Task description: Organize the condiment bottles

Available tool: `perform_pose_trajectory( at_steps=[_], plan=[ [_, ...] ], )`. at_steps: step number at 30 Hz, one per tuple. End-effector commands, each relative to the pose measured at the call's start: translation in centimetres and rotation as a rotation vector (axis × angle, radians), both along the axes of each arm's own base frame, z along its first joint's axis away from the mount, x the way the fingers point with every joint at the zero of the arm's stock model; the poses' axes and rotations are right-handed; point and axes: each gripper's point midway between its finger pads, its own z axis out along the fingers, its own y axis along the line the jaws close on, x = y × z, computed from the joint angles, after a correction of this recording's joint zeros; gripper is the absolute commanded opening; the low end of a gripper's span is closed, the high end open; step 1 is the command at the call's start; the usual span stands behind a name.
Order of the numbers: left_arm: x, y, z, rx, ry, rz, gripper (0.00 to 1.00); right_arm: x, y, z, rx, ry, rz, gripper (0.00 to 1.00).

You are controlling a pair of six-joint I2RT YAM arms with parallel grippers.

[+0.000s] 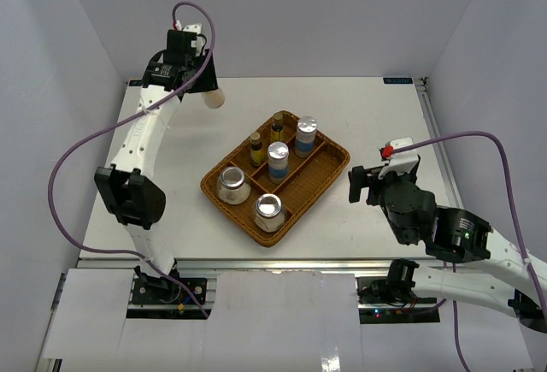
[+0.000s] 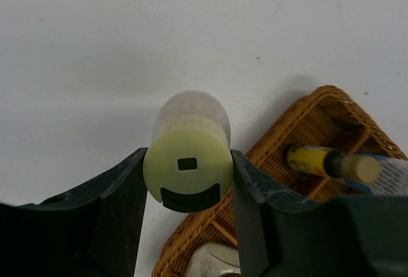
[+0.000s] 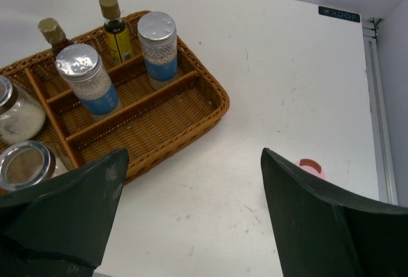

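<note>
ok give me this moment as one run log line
left claw: shut on yellow-capped bottle | right claw: open, empty | pink-capped bottle: outside tray, near right claw

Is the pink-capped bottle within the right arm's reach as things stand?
Probably yes: the right gripper is open, and the pink-capped bottle sits on the table just ahead, nothing between them.

The top camera looks down from high behind the arms. Both wrist cameras sit close (left closest), sharing the woven tray point(image 1: 318, 175) point(image 2: 306, 124) point(image 3: 172, 121) at 5 and 9 o'clock.
</note>
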Motion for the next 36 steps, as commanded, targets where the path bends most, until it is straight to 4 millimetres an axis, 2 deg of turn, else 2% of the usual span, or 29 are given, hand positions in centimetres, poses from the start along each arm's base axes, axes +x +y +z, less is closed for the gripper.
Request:
perform_pose_trajectory(
  at_steps=[1,4,6,8,9,10,12,13,14,18,23,25,28,33,36],
  plan=[
    [-4.6,-5.1,8.2,-0.021,-0.167,-0.189,0.00,1.4,-0.1,0.3,0.026,-0.041,-0.086,0.90],
    [-7.1,-8.4,10.0,-0.032,-0.201,-0.266,0.00,3.0,1.0,-0.2,-0.002,0.013,-0.076,0.90],
    [-8.0,-9.6,10.3,-0.037,-0.201,-0.296,0.00,5.5,0.7,-1.6,0.006,0.102,-0.078,0.90],
    [-9.1,-11.2,10.6,-0.047,-0.199,-0.344,0.00,7.9,-1.9,-2.5,0.030,0.150,-0.162,0.90],
    [-10.3,-12.8,10.8,-0.058,-0.196,-0.392,0.00,9.0,-2.3,-4.0,0.055,0.217,-0.147,0.90],
    [-11.1,-14.2,11.0,-0.063,-0.199,-0.431,0.00,9.9,-3.5,-4.6,0.083,0.250,-0.165,0.90],
    [-12.4,-16.0,11.2,-0.059,-0.199,-0.480,0.00,11.0,-6.0,-5.5,0.141,0.289,-0.233,0.90],
    [-13.1,-17.0,10.9,-0.055,-0.190,-0.507,0.00,11.2,-6.1,-5.8,0.154,0.300,-0.239,0.90],
    [-14.0,-18.2,10.8,-0.046,-0.187,-0.535,0.00,11.6,-7.0,-6.0,0.175,0.303,-0.277,0.90],
    [-16.3,-20.9,8.0,-0.008,-0.129,-0.596,0.00,11.9,-9.0,-6.6,0.233,0.316,-0.368,0.90],
    [-19.1,-22.7,5.2,0.004,-0.077,-0.645,0.00,11.5,-10.7,-6.9,0.289,0.304,-0.422,0.90],
    [-20.1,-23.4,4.4,0.000,-0.064,-0.667,0.00,11.3,-11.1,-7.5,0.294,0.314,-0.439,0.90],
    [-21.8,-24.9,1.7,0.024,-0.014,-0.706,0.00,10.7,-11.7,-9.7,0.301,0.365,-0.473,0.90],
    [-22.0,-25.6,-1.6,0.062,0.029,-0.701,0.00,10.3,-12.2,-11.3,0.309,0.384,-0.499,0.90],
    [-21.6,-25.6,-3.4,0.087,0.043,-0.690,0.00,10.0,-12.3,-11.2,0.315,0.366,-0.495,0.90]
  ],
)
